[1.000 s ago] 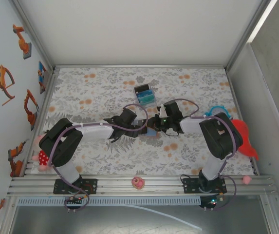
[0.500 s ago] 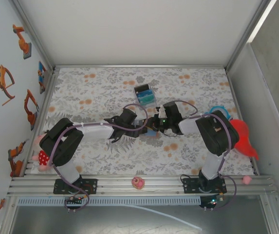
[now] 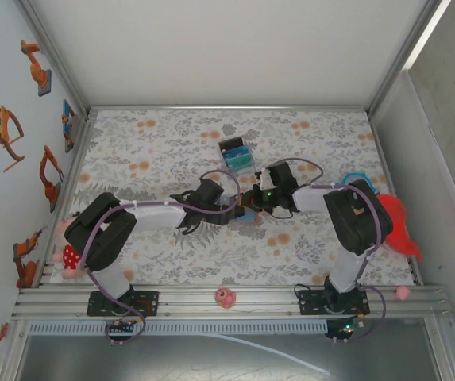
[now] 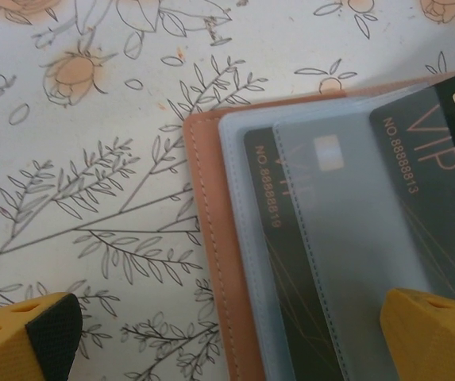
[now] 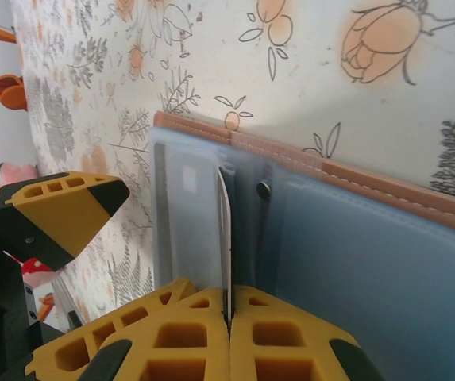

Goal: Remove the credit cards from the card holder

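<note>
The card holder (image 4: pixel 211 262) lies open near the middle of the surface (image 4: pixel 92 119), with credit cards (image 4: pixel 422 198) tucked in its see-through pockets. The right claw (image 5: pixel 229 313) is squeezed shut on the edge of one card (image 5: pixel 225 230), which stands up thin between its fingers. The left claw (image 4: pixel 227 337) is wide open and holds nothing. One of its fingers hangs over the card holder and the other over the bare surface, and it is hard to tell if either presses down. That is the worry: if nothing pins the card holder, it may lift or slide along when the right claw pulls. The grip is only on a thin edge, so the card might also slip out. The surface has grey leaves and orange flowers on it. A small clear box with black and blue things in it sits toward the far edge and a pink toy (image 3: pixel 225 298) at the near edge. White walls stand around, with robot stickers (image 3: pixel 5 131) on the left one.
</note>
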